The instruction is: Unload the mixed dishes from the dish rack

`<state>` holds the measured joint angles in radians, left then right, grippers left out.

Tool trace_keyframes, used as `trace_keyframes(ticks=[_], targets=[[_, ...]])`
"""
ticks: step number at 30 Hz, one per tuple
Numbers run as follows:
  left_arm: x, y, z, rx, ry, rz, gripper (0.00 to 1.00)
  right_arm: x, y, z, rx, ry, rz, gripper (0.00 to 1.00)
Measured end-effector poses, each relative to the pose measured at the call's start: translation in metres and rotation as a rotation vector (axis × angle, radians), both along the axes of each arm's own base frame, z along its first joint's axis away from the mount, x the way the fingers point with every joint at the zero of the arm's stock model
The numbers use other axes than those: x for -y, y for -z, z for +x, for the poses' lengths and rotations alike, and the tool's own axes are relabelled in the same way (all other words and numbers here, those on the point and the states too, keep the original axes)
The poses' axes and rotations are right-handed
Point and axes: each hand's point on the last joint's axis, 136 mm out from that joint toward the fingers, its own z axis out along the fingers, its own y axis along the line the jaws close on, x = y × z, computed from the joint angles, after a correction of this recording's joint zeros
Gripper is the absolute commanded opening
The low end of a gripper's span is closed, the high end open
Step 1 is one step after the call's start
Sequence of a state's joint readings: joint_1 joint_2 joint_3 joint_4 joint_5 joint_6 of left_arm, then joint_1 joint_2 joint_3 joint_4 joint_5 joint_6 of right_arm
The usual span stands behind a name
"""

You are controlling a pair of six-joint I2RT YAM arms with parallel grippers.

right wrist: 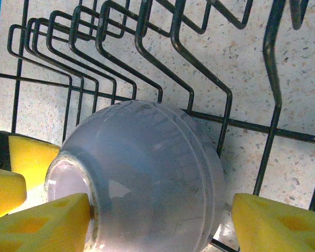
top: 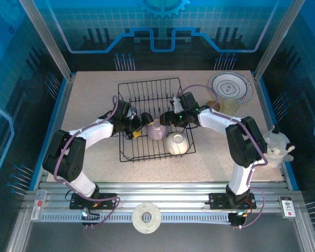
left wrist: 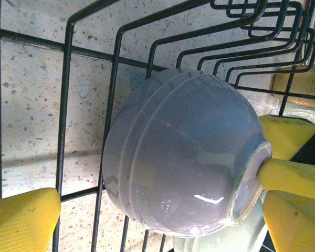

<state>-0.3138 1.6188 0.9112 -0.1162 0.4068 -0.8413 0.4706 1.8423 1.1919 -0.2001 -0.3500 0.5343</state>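
Yellow pads (left wrist: 21, 220) line my fingers, and both sets stand inside the dish rack (top: 147, 81), around the pale bowl (top: 156, 129) tipped on its side on the rack floor.

- **Left gripper (top: 143, 126):** spread to its widest and holding nothing. The pad at the lower left of its wrist view stands clear of the bowl wall.
- **Right gripper (top: 166, 119):** also apart and not clamped. One pad (right wrist: 47, 226) touches the foot ring; the other sits just beside the belly.

**Step in hand, by my judgement:** securing the pale bowl for lift-out.

**Next move:**
1. Assign the bowl to one gripper only.
2. Close across foot and belly.
3. Back the other gripper out.
4. Raise straight up so the bowl clears the rack wires.

The glaze is smooth and rounded, so expect slip under a light squeeze.

A cream bowl (top: 176, 143) sits inside the rack by its near right corner. Outside the rack, past its far right corner, lie a purple-rimmed plate (top: 230, 85) and a yellowish cup (top: 228, 107).

The rack rests on a speckled stone-look table (top: 89, 100). Beyond the rack, blue translucent panels (top: 94, 31) in metal framing enclose the cell.
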Motion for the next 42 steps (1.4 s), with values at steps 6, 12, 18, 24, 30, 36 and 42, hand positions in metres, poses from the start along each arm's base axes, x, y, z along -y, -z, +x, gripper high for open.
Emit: trace_keyframes(ticks=[6,12,18,24,30,36,42], targets=[[0.001,-0.001,0.003,0.001,-0.009,-0.017,0.99,-0.004,0.004,-0.001,-0.03,0.008,0.025,0.75],[0.0,0.0,0.002,-0.007,-0.015,-0.018,0.99,-0.011,0.005,-0.002,-0.036,0.007,0.089,0.64],[-0.004,0.005,0.0,-0.021,-0.023,0.006,0.99,-0.011,0.006,-0.001,-0.042,0.017,0.167,0.57],[-0.005,0.004,0.002,-0.01,-0.024,-0.014,0.99,-0.006,0.005,0.003,-0.034,0.038,0.216,0.54],[0.001,0.008,0.003,-0.007,0.006,-0.064,0.99,-0.007,0.004,0.008,-0.019,0.052,0.24,0.51],[0.007,0.005,0.005,0.016,0.033,-0.115,0.99,-0.008,0.004,0.012,-0.016,0.064,0.286,0.49],[0.011,0.001,0.006,0.039,0.044,-0.15,0.99,-0.004,0.002,0.02,-0.014,0.093,0.319,0.48]])
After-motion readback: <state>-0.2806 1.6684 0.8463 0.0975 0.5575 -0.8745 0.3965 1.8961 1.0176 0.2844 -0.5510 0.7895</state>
